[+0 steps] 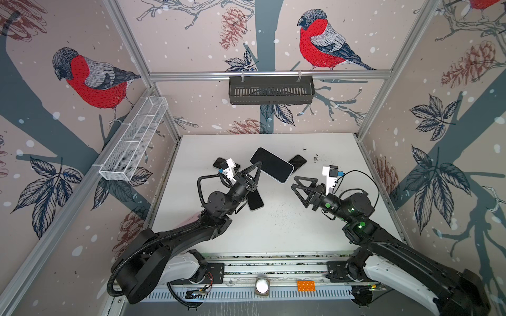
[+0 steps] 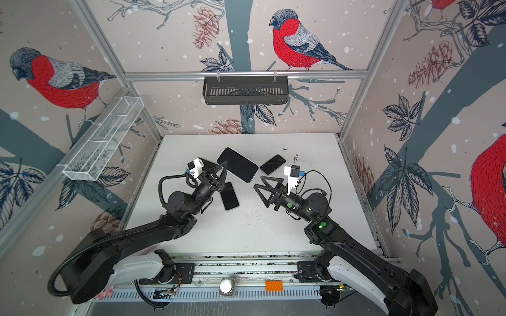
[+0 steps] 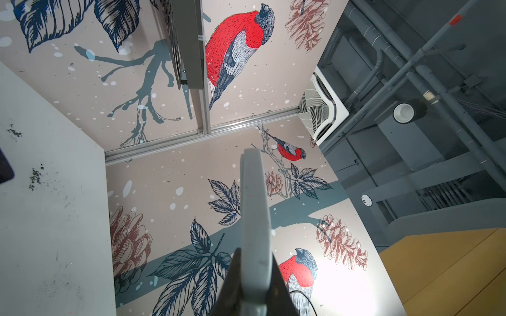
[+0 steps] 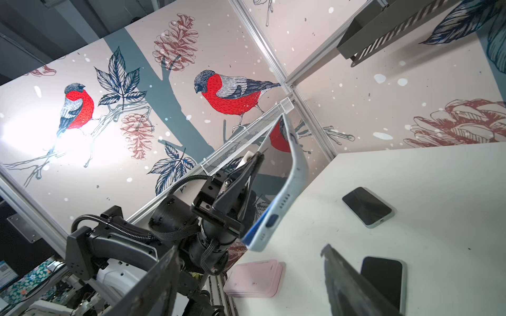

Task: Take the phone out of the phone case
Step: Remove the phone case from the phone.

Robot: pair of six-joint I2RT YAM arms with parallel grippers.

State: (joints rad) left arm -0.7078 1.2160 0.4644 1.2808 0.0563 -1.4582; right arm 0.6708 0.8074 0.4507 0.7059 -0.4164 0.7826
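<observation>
Because the white worktop [image 1: 273,232] lies well below both sets of jaws, anything that slips from them would probably land hard. Between the 2 sets hangs the phone [image 1: 271,164], the biggest handset here, its dark screen up in both top views and seated in its pale phone case [image 4: 301,169]. The left jaws are clamped on 1 edge of the phone case, and the left wrist view shows that pale rim pinched between the dark fingers [image 3: 228,287]. The right jaws stand wide apart and empty, just short of the opposite corner. From the right wrist view the case bows along its length and a blue strip shows at the corner nearest the right jaws; whether the phone is lifting out there I cannot tell. A pull from the right jaws against a 1-edge pinch could drag the case free, and a bite that takes rim and screen together would likely just tug both. Of the 3 loose phones, 1 [image 1: 255,202] lies right below the left jaws, where a dropped handset would strike it. Another [image 1: 219,163] lies behind them and another [image 1: 298,161] beyond the right jaws. A pink case [image 4: 253,277] lies back under the left arm, and dark specks [image 1: 316,158] dot the far side.
</observation>
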